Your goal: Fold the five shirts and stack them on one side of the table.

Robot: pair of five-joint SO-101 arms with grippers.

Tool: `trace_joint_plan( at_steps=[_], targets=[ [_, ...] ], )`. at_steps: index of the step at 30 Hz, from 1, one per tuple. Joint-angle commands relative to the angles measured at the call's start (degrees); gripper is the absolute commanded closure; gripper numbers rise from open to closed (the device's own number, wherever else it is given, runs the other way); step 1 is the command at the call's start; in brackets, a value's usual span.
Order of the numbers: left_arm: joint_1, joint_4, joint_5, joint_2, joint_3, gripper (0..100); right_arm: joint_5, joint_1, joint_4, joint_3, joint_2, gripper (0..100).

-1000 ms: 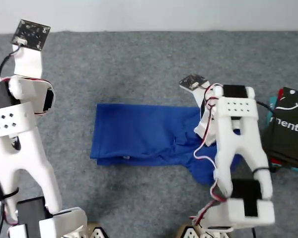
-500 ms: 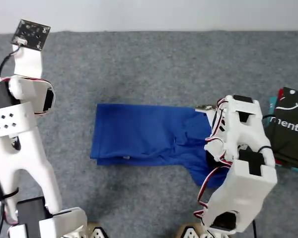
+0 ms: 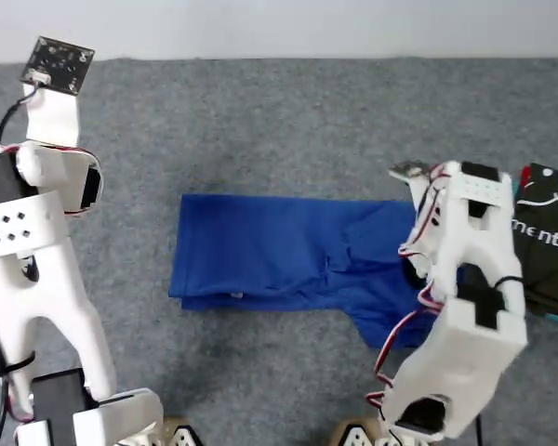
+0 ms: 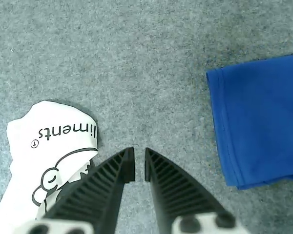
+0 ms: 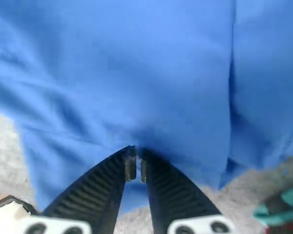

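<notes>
blue shirt (image 3: 279, 253) lies flat mid counter (image 3: 260, 121), folded into a long band, with one sleeve sticking out toward the near edge by the right arm (image 3: 460, 307). right gripper (image 5: 135, 168) is down on the shirt's right end. its fingers are nearly closed with a slim gap, tips on the blue cloth; can't tell if any cloth is pinched. left gripper (image 4: 139, 165) hangs over bare counter, fingers also nearly together, holding nothing, between a white printed shirt (image 4: 44, 156) and the blue shirt's edge. black printed shirt (image 3: 544, 237) tops a stack at the counter's right edge, just beside the right arm.
</notes>
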State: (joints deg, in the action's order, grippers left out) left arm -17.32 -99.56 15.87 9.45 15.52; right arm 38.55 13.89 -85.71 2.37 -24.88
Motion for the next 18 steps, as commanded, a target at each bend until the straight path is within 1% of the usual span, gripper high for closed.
trace_joint_plan(
  at_steps=[1, 5, 8, 10, 12, 14, 18],
  targets=[
    [0.09, -0.97, 0.35, 2.29, 0.31, 95, 0.53, 3.03, 1.19, -3.25, -4.35, 96.8],
    [0.09, -0.97, 0.44, 2.29, 0.31, 95, 0.35, 2.51, -5.32, -7.82, -3.03, 96.8],
    [0.09, -0.97, 0.44, 2.29, 0.31, 95, 0.26, -0.04, -11.82, -13.80, 1.01, 96.8],
    [0.09, -0.97, 0.44, 2.29, 0.31, 95, 0.26, -2.24, -14.37, -17.85, 3.56, 96.8],
    [0.09, -0.97, 0.44, 2.20, 0.31, 95, 0.35, -4.26, -14.81, -20.57, 5.41, 96.8],
    [0.09, -0.88, 0.44, 2.20, 0.31, 95, 0.35, -5.76, -12.88, -21.54, 5.67, 96.8],
    [0.09, -0.88, 0.44, 2.20, 0.31, 95, 0.35, -6.11, -7.87, -21.54, 2.51, 96.8]
  ],
)
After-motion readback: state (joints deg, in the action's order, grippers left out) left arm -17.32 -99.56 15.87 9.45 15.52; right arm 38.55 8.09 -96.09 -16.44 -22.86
